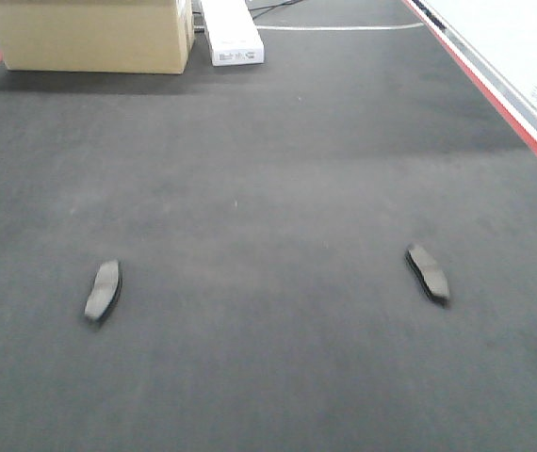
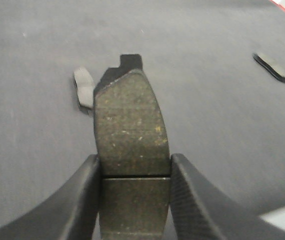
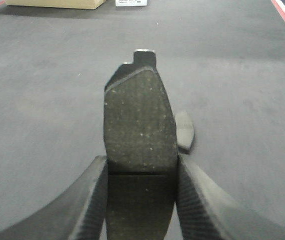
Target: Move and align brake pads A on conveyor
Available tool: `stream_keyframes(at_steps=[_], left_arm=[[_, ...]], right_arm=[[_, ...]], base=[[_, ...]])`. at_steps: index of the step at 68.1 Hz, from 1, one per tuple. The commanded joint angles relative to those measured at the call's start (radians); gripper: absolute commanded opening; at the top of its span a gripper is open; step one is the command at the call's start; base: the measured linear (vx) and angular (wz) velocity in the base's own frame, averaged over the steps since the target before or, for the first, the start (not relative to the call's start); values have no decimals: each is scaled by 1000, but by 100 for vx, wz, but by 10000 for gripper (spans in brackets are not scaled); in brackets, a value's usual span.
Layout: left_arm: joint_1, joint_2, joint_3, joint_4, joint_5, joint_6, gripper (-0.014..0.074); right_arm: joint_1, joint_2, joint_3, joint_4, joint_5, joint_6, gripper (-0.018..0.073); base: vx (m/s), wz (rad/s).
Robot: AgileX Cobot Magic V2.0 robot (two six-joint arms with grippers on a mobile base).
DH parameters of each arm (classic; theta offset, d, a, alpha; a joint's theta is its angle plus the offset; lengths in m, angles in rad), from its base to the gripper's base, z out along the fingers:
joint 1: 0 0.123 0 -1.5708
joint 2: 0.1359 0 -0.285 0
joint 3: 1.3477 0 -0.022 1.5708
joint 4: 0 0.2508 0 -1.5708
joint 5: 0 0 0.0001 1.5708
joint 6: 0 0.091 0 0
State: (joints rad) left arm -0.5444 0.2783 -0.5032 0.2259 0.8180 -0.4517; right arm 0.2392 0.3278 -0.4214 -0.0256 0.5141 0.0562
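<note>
Conveyor (image 1: 268, 169) carries two brake pads (image 1: 104, 289); left gripper (image 2: 135, 172), right gripper (image 3: 141, 172) each clamp one.

Lighting even, diffuse, overhead; soft short shadows under pads on conveyor (image 1: 268, 188). Top-right background overexposed; wrist views slightly blurred; distant pads soft.

Under me runs the charcoal conveyor (image 1: 268, 169), red stripes along both edges. Two brake pads lie flat on it, well apart: one (image 1: 104, 289) toward its left edge, the other (image 1: 428, 273) toward its right. A cardboard box (image 1: 89, 33) and a white box (image 1: 231, 30) sit at the far end
</note>
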Motion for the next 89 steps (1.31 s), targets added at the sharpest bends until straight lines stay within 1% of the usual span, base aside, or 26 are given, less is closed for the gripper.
stream_keyframes(at_steps=[1, 36, 89], left_arm=[[-4, 10, -31, 15, -88, -2, -6], [-4, 10, -31, 15, -88, -2, -6], [-4, 10, -31, 15, -90, -2, -6]], right_arm=[[-7, 8, -34, -7, -92, -4, -7], [-7, 8, -34, -7, -92, -4, -7], [-7, 8, -34, -7, -92, -4, -7]], base=[[31, 4], [22, 4], [1, 0]])
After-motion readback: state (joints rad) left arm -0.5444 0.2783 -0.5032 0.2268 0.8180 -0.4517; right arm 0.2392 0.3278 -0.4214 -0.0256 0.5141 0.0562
